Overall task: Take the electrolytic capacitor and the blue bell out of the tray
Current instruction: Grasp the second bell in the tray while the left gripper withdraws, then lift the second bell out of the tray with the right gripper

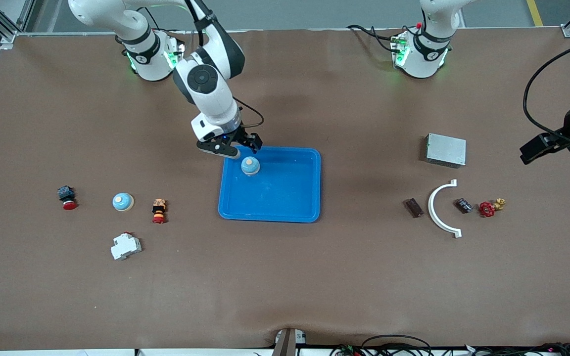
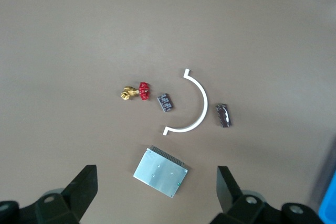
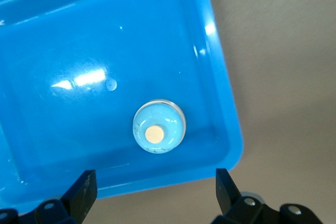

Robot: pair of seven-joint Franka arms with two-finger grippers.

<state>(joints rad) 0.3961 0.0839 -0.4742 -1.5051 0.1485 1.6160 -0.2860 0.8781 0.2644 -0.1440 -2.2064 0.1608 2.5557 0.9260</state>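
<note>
A light-blue bell [image 1: 250, 166] [image 3: 158, 133] sits free in the blue tray [image 1: 285, 198] [image 3: 63, 35], in the corner by the robots' bases. My right gripper [image 1: 233, 147] [image 3: 155, 179] hangs open just above that tray edge, with nothing between its fingers. A small dark capacitor with white markings [image 1: 463, 205] [image 2: 166, 102] lies toward the left arm's end of the table, between a white arc [image 1: 438, 207] [image 2: 197, 103] and a red-handled valve [image 1: 490, 206] [image 2: 136, 92]. My left gripper [image 1: 535, 150] [image 2: 156, 182] is open and empty, up in the air over that end.
A silver box [image 1: 446, 150] [image 2: 160, 171] and a dark brown block [image 1: 413, 207] [image 2: 223, 115] lie near the capacitor. Toward the right arm's end lie a second bell [image 1: 122, 201], two red-capped buttons [image 1: 67, 197] [image 1: 159, 210] and a white breaker [image 1: 125, 245].
</note>
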